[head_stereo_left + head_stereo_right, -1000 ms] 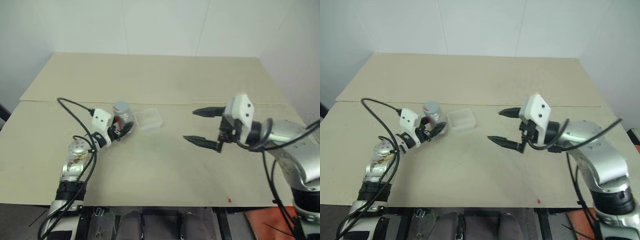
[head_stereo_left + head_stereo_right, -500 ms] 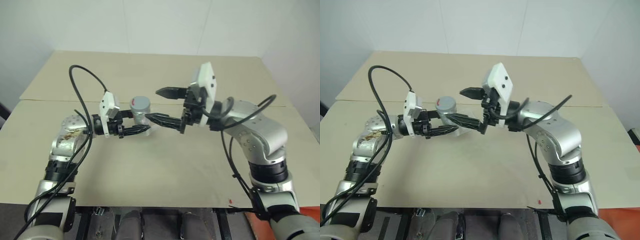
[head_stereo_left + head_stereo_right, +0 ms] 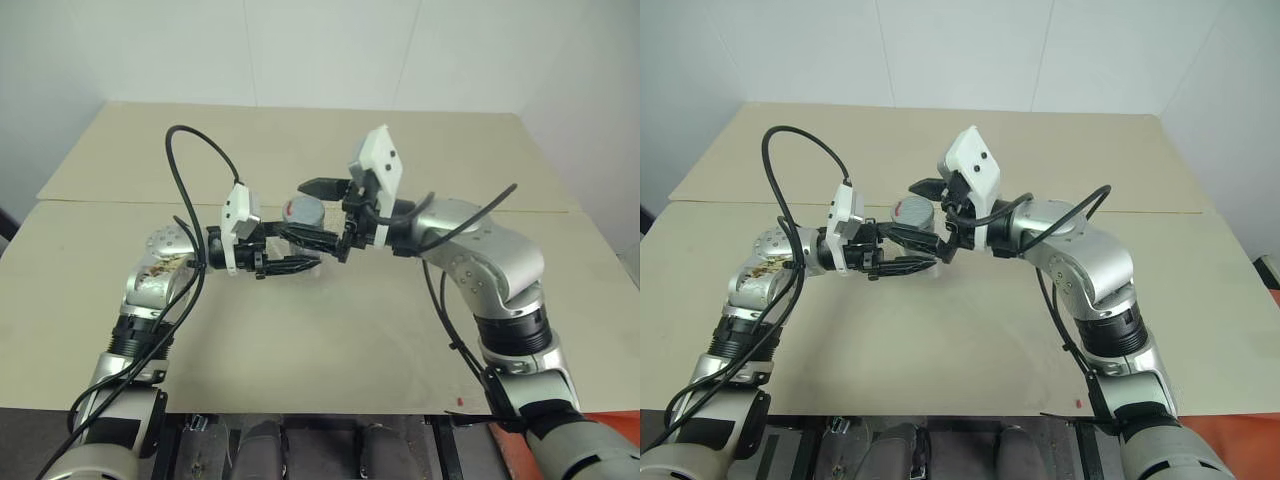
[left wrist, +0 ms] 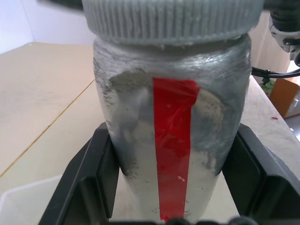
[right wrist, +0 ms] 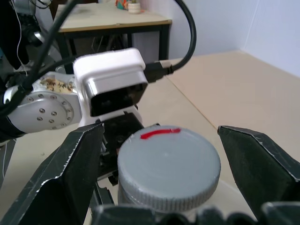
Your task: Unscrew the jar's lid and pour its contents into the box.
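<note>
Left eye view: held the jar (image 3: pixel 303 214) aloft at centre frame, slightly above the middle, over the matte beige table (image 3: pixel 300 330). Left gripper (image 3: pixel 300 255), black and two-fingered behind a white boxy wrist block, was clamped tight on the jar's lower body. Right gripper (image 3: pixel 318 212) came in from the right, its tapered black fingers spread wide, one above and one below the jar's top, neither visibly touching. Glimpsed a pale patch just under the left gripper, too hidden to call the box with certainty.

Right eye view: showed the same arrangement at upper centre, jar (image 3: pixel 914 215) upright, grey cap on top with a red edge mark.

Left wrist view: filled the middle with the jar (image 4: pixel 173 140), a cylinder of dull silvery-grey, smeared and uneven in finish, with a glossy vertical red stripe down its front. Crowned at the upper edge by the lid (image 4: pixel 171 21), grey with fine vertical ribbing, still seated. Pressed against both flanks by smooth black fingers (image 4: pixel 89 183). Caught a corner of clear whitish plastic, the box (image 4: pixel 26 206), at lower left on the table.

Right wrist view: looked down on the lid (image 5: pixel 168 164) at lower centre, a flat round grey disc with ribbed rim and a short red mark. Stood wide on either side of it were the angular black fingers (image 5: pixel 70 173), clear of the rim.
</note>
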Motion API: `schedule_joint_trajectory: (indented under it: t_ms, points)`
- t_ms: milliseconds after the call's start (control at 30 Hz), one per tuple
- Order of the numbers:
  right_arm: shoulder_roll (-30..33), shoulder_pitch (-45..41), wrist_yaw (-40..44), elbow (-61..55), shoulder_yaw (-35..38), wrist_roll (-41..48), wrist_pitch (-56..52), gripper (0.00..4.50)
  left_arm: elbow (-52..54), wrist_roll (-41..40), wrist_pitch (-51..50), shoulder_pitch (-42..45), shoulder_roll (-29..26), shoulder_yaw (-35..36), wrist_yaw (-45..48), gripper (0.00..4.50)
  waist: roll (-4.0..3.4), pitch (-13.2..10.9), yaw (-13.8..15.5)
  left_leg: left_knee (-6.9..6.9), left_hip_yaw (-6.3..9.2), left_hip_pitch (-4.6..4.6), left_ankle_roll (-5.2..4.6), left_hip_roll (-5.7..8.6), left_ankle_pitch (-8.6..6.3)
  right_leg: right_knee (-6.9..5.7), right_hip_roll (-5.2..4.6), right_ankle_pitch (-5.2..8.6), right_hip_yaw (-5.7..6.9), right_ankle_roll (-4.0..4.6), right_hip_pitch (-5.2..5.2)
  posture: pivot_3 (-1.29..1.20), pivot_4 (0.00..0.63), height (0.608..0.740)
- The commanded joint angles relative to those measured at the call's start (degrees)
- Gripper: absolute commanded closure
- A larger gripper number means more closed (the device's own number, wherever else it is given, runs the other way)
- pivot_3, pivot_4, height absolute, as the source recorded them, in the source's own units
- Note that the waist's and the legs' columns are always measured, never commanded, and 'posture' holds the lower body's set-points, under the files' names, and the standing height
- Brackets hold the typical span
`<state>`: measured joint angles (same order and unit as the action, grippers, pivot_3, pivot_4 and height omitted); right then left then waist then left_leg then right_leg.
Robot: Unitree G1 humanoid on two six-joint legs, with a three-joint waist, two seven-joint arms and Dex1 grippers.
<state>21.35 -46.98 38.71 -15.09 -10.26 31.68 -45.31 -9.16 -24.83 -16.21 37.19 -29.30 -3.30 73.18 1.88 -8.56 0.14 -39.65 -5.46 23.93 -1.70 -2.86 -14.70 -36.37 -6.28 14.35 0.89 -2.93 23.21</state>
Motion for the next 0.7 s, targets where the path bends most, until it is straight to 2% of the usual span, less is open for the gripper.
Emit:
schedule_joint_trajectory:
  t_ms: [33, 67, 167, 267, 467, 700]
  points:
    - [0.08, -1.72, 0.69, -0.70, 0.56, -0.20, 0.08, 0.00, 2.99, -0.57, 1.23, 0.70, -0.72, 0.79, 0.40, 1.76, 0.00, 0.00, 0.00, 0.00, 0.01, 0.01, 0.00, 0.00, 0.00, 0.00, 0.00, 0.00, 0.00, 0.00, 0.00, 0.00, 0.150, 0.740]
    - [0.09, -1.71, 0.80, -0.64, 0.52, -0.24, 0.12, 0.00, 3.14, -0.59, 1.23, 0.57, -0.87, 0.85, 0.47, 1.76, 0.00, 0.00, 0.00, 0.00, 0.02, 0.01, 0.00, 0.00, 0.00, 0.00, 0.00, 0.00, 0.01, 0.00, 0.00, 0.00, 0.150, 0.740]
    - [0.00, -1.70, 0.94, -0.60, 0.63, -0.18, 0.21, 0.61, 3.64, -0.66, 1.16, 0.15, -1.28, 0.86, 0.65, 1.76, 0.00, 0.00, -0.02, 0.00, 0.03, 0.02, 0.00, 0.00, 0.00, 0.00, 0.00, 0.00, 0.01, 0.00, 0.01, 0.00, 0.150, 0.740]
    - [-0.11, -1.66, 1.06, -0.73, 0.81, -0.18, 0.42, 1.56, 3.95, -0.67, 1.08, -0.24, -1.57, 0.80, 0.76, 1.76, 0.00, 0.00, -0.07, 0.00, 0.03, 0.02, 0.00, 0.00, 0.00, 0.00, 0.00, 0.00, 0.01, 0.00, 0.01, 0.00, 0.150, 0.740]
    - [0.20, -1.04, 2.22, -1.89, 1.25, 0.63, 0.57, 1.56, 4.40, -0.89, 0.87, -0.82, -2.19, 1.04, 0.93, 1.76, -0.01, 0.00, -0.09, 0.00, 0.04, 0.03, 0.00, 0.00, 0.00, 0.00, 0.00, 0.00, 0.01, 0.00, 0.01, 0.00, 0.150, 0.740]
    - [0.03, -0.52, 5.64, -3.03, 0.36, 1.75, 1.64, 1.56, 9.17, -2.95, -0.80, -4.11, -5.68, 2.45, 2.01, 1.76, -0.02, -0.01, -0.38, 0.00, 0.07, 0.06, 0.00, -0.02, 0.00, -0.02, 0.00, 0.00, 0.01, 0.00, 0.06, 0.00, 0.150, 0.740]
